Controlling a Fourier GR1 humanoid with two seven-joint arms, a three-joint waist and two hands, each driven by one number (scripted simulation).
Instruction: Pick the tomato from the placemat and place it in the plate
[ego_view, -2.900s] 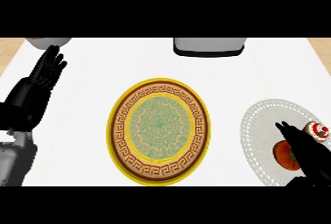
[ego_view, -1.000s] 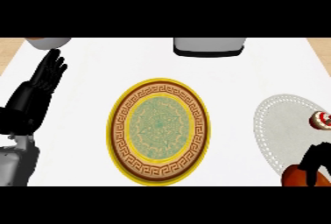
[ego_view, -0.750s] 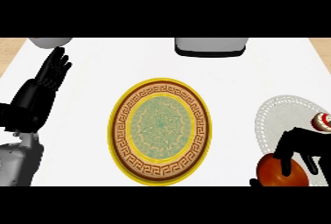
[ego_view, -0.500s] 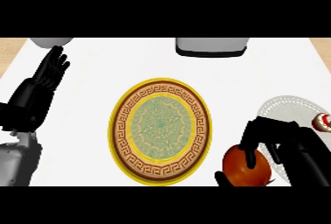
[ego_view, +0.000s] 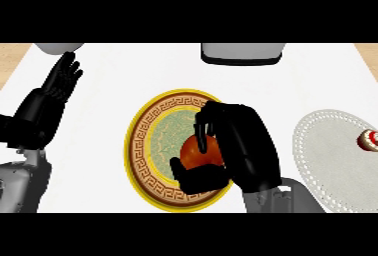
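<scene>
Fingers (ego_view: 209, 119): black and jointed, curling down over the top of the tomato (ego_view: 201, 151), with the thumb wrapping its lower side, so the fruit is sitting pinched between them.
Right hand (ego_view: 240, 145): hanging over the plate (ego_view: 144, 150), closed round the tomato and hiding the plate's right side; its grey forearm is coming up from the lower edge.
Tomato: round, smooth and orange-red, showing only in the gap between fingers and thumb, lying over the plate's green centre, right of the middle. Whether it is touching the plate's surface cannot be told.
Plate: round, looking taller than wide, with a yellow rim, a brown band carrying a pale key pattern, and a mottled green centre; it is lying flat on the desk (ego_view: 148, 75).
Placemat (ego_view: 328, 150): pale grey oval with a lacy, dotted border, lying flat to the right of the plate, apart from it, its lower left part just clear of the right forearm.
Small object (ego_view: 367, 140): red and white, sitting at the placemat's right edge, partly cut off by the frame.
Left hand (ego_view: 59, 82): resting at the left edge, fingers straight and pointing up, holding nothing.
Desk: plain white and smooth.
Far edge: 1 grey, dark-based object (ego_view: 242, 52) and 1 pale rounded shape (ego_view: 57, 47) are sitting there.
</scene>
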